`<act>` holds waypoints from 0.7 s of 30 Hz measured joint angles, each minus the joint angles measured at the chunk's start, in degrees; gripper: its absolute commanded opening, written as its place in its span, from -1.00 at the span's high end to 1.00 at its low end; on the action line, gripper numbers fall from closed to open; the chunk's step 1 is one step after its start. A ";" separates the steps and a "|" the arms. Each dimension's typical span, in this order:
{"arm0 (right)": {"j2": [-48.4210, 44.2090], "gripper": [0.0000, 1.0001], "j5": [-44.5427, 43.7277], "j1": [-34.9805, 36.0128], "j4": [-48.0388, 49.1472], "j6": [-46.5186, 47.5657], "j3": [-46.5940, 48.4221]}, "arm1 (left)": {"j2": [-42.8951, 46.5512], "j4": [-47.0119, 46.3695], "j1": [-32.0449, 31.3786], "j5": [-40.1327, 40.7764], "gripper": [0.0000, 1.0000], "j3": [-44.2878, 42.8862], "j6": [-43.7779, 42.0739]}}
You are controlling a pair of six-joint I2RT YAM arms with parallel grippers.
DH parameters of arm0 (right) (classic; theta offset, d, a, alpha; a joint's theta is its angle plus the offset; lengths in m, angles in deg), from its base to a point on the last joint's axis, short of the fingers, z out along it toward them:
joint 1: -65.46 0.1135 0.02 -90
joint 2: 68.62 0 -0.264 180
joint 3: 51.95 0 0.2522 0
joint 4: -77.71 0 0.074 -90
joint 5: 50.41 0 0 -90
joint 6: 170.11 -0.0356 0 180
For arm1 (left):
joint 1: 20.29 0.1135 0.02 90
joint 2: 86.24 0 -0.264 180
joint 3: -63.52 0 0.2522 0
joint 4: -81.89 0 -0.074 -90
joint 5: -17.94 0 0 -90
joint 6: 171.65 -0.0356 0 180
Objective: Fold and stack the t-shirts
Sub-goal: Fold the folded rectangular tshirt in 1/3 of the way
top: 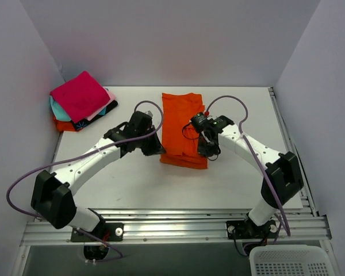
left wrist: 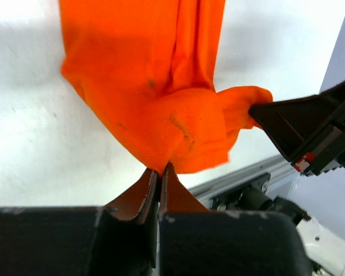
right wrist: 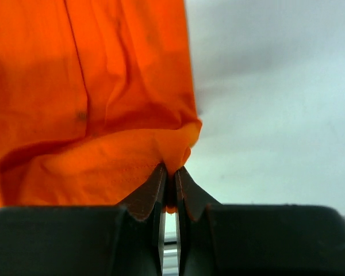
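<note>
A large bright orange t-shirt [top: 183,127] lies as a long narrow strip in the middle of the table, its near end lifted off the surface. My left gripper [top: 160,152] is shut on the near left corner of that t-shirt [left wrist: 161,98], cloth pinched at the fingertips. My right gripper [top: 209,154] is shut on the near right corner of the same t-shirt [right wrist: 98,115], with a nub of cloth between its jaws. Both corners hang between the two grippers. A stack of small folded t-shirts [top: 80,102], magenta on top, sits at the far left.
The table's white top [top: 241,109] has a metal rail [top: 178,221] along its near edge. A white plastic basket [top: 290,261] stands below the near right corner. Grey walls close in the far side and both flanks.
</note>
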 measured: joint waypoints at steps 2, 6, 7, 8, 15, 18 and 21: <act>2.60 1.00 -0.17 -1.81 0.22 1.84 2.58 | -3.21 -0.04 2.51 -1.05 0.95 -2.71 -1.31; 7.74 1.00 -0.17 -4.98 0.00 5.11 8.00 | -10.58 -0.33 5.86 -3.52 0.95 -9.18 -4.13; 9.40 1.00 -0.15 -5.88 0.00 6.10 9.79 | -12.50 -0.33 6.47 -4.15 0.95 -10.84 -4.87; 10.93 1.00 -0.09 -6.51 -0.07 6.82 11.41 | -14.40 -0.44 7.06 -4.83 0.95 -12.50 -5.55; 23.98 1.00 0.96 -10.36 -1.14 11.34 25.35 | -28.39 -0.20 11.23 -9.68 0.95 -25.99 -9.31; 31.15 0.98 1.33 -11.78 -1.95 12.96 33.97 | -34.27 0.04 12.92 -11.39 0.90 -32.06 -9.92; 39.10 -0.03 1.64 -13.31 -4.13 14.03 44.19 | -40.59 0.04 14.60 -12.87 -0.91 -38.36 -10.80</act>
